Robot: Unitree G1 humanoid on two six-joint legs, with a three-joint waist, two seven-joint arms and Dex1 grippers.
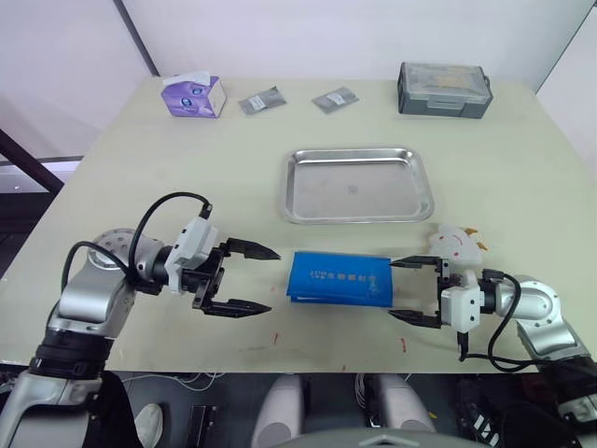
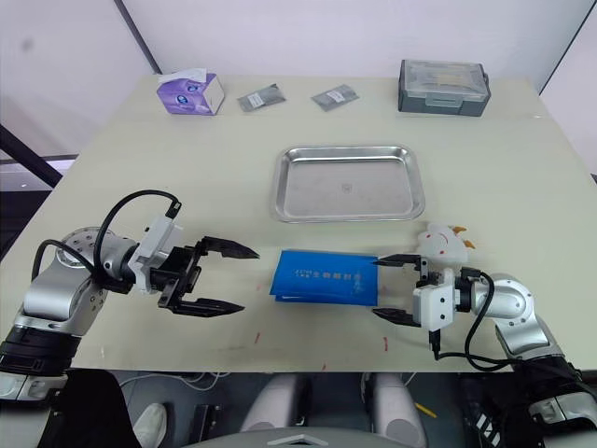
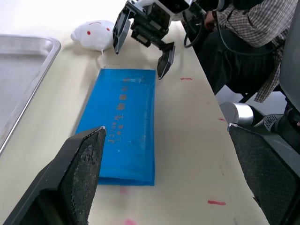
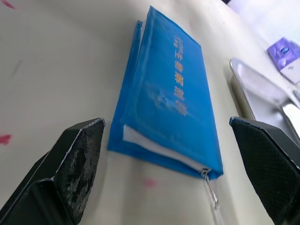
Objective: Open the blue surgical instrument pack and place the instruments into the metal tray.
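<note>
The blue surgical instrument pack lies flat and closed on the table near its front edge, printed side up; its zip pull hangs at the corner nearest my right gripper. The instruments are hidden inside. The metal tray sits just beyond the pack, with nothing in it. My left gripper is open, level with the pack, a short gap off its left end. My right gripper is open at the pack's right end, its fingertips close to the edge without gripping it.
A small white toy sits right of the pack, behind my right gripper. At the table's far edge are a purple tissue box, two grey sachets and a grey lidded box. A person in a checked shirt sits off the table's front edge.
</note>
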